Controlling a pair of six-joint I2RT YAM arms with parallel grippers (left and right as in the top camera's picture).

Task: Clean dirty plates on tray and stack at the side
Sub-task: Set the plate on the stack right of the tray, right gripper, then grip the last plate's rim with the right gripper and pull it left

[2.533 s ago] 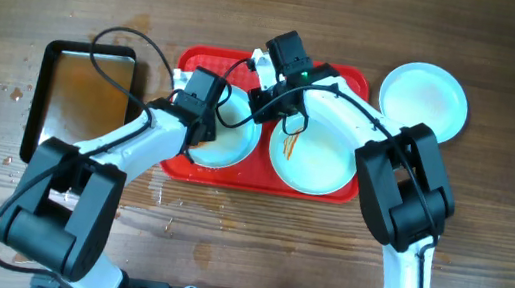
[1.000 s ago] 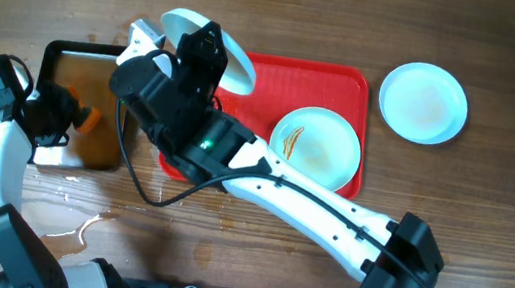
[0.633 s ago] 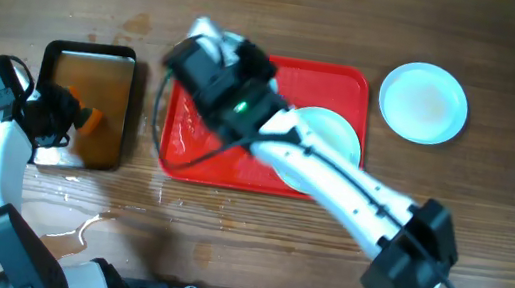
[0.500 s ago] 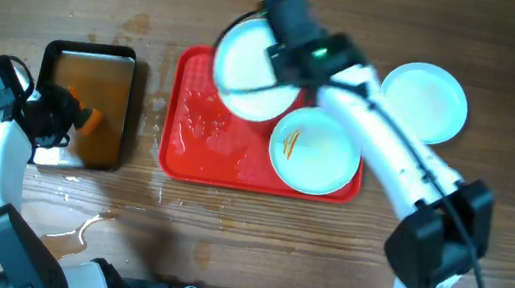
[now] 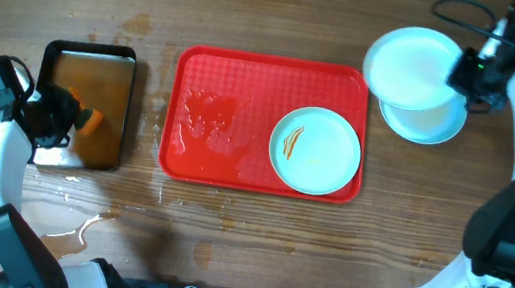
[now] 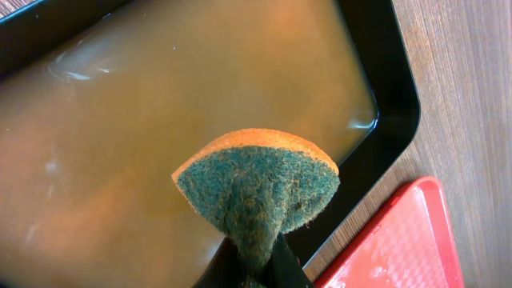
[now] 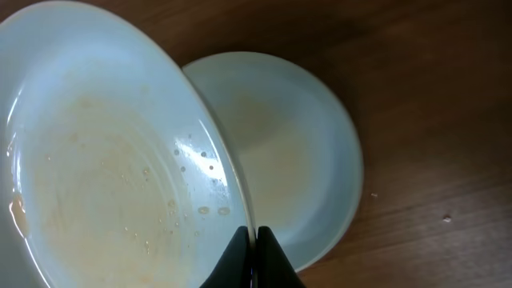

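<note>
Your right claw (image 5: 464,78), clamped on the rim of the wiped plate (image 5: 408,66), has swung it off the red tray (image 5: 205,157) and now holds it tilted above the side plate (image 5: 433,130) on the bench (image 5: 252,254), apparently not yet touching. One smeared plate (image 5: 315,150) stays on the tray; your left claw (image 6: 254,268) pinches the sponge (image 6: 260,180) over the pan (image 6: 384,120).

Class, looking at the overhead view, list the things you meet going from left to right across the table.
black-rimmed pan → red tray → smeared plate at the tray's right end → held plate in the right arm's fingers. Skipped as overlapping: sponge over the pan, lower plate under the held one.
</note>
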